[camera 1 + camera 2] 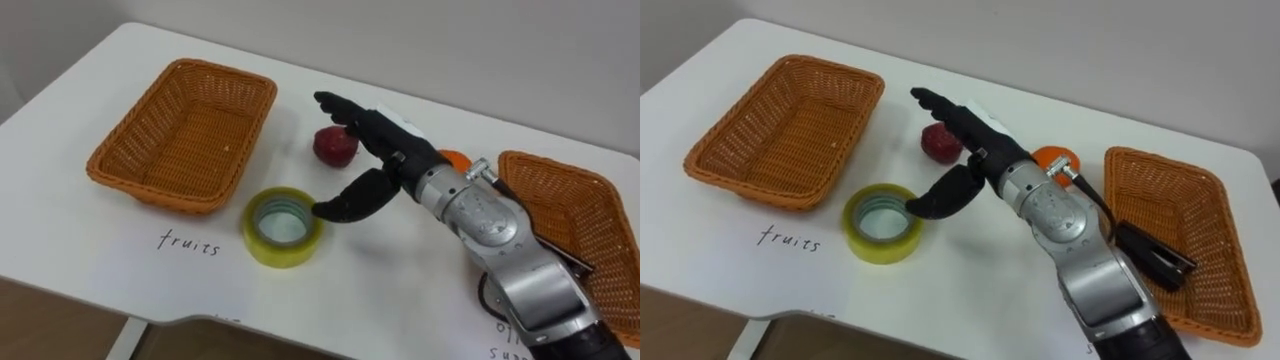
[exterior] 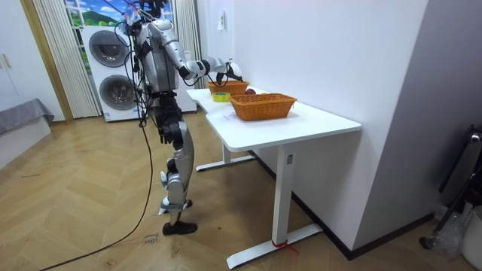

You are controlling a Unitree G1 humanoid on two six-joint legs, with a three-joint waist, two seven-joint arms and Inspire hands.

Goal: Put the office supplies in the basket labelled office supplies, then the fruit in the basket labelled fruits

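The right hand (image 1: pixel 378 135) is held released, fingers straight and thumb spread, probably so that a grasp can be made. The red fruit (image 1: pixel 335 146) is found just under its fingertips and the roll of tape (image 1: pixel 283 227) just beside the thumb, both on the counter (image 1: pixel 100 230). An orange (image 1: pixel 453 157) is seen behind the wrist. The fruit basket (image 1: pixel 190 135) is set beyond the fingertips, and the other basket (image 1: pixel 590 220) beside the forearm.

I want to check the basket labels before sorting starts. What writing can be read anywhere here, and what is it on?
"fruits": handwritten on the white table, just in front of the left basket.
Handwriting on the table in front of the right basket: cut off at the lower edge and partly covered, so not readable.
Yellow tape roll: no lettering can be made out.
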